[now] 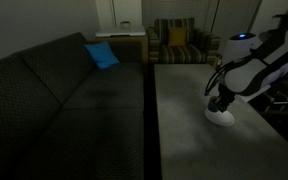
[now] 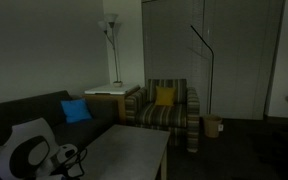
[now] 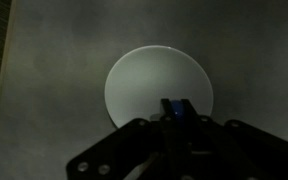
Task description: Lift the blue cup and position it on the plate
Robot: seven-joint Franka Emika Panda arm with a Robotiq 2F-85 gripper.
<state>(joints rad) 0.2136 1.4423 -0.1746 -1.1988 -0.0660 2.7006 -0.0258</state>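
Observation:
In the wrist view the white plate [image 3: 154, 85] lies on the grey table right below my gripper [image 3: 178, 110]. The gripper's fingers are shut on the blue cup [image 3: 178, 112], which shows as a small blue patch between them over the plate's near edge. In an exterior view the gripper [image 1: 221, 103] hangs just above the white plate [image 1: 221, 118] near the table's right side; the cup is hidden there. In the other exterior view only the arm's white body [image 2: 24, 150] and the dark gripper [image 2: 69, 157] show; plate and cup are hidden.
A dark sofa [image 1: 54, 90] with a blue square cushion [image 1: 101, 54] runs along the grey table [image 1: 184, 130]. A striped armchair [image 1: 179, 45] with a yellow cushion stands at the back. A floor lamp [image 2: 111, 40] and side table stand behind.

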